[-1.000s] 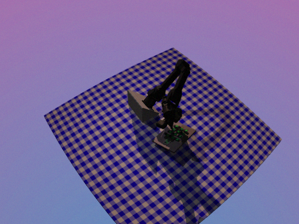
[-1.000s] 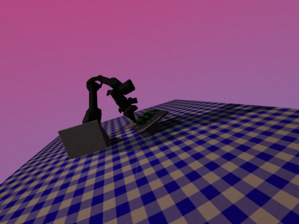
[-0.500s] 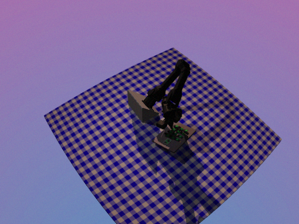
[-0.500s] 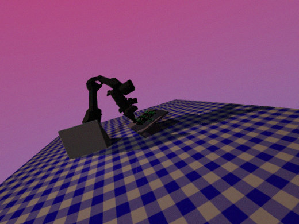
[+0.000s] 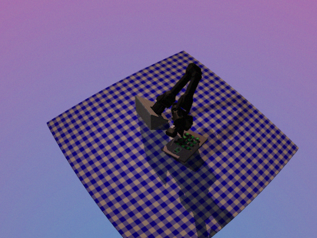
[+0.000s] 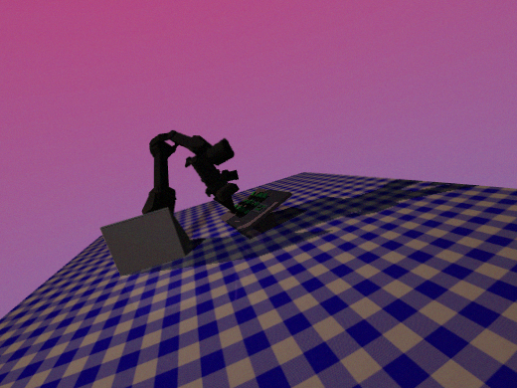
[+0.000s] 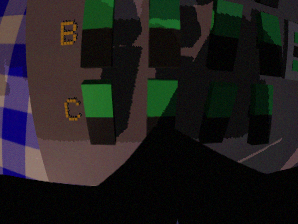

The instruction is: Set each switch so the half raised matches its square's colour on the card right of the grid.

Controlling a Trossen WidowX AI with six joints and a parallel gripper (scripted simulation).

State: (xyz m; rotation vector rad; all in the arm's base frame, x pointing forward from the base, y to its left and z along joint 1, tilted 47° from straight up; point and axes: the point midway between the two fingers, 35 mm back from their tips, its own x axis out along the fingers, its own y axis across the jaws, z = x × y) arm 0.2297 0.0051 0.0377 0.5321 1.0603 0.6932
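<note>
The tilted switch panel (image 5: 183,156) (image 7: 75,155) carries rows of green and dark rocker switches. In the wrist view, the row C switches show as first (image 7: 98,101), second (image 7: 161,95), third (image 7: 220,102) and fourth (image 7: 261,100) from the left; row B lies above them. Which halves are raised is hard to tell in the dim light. My gripper (image 5: 183,136) (image 6: 235,212) (image 7: 161,135) is shut and empty. Its tip is low at the near end of row C's second switch and hides part of its dark half; contact cannot be told. The small card (image 5: 177,149) (image 7: 295,50) is cut off in the wrist view.
A grey wedge-shaped block (image 5: 143,111) (image 6: 144,244) stands beside the arm's base. The panel rests on a blue and beige checked table top (image 5: 122,171) (image 6: 278,318). Shadows of the arm fall across the panel and the cloth.
</note>
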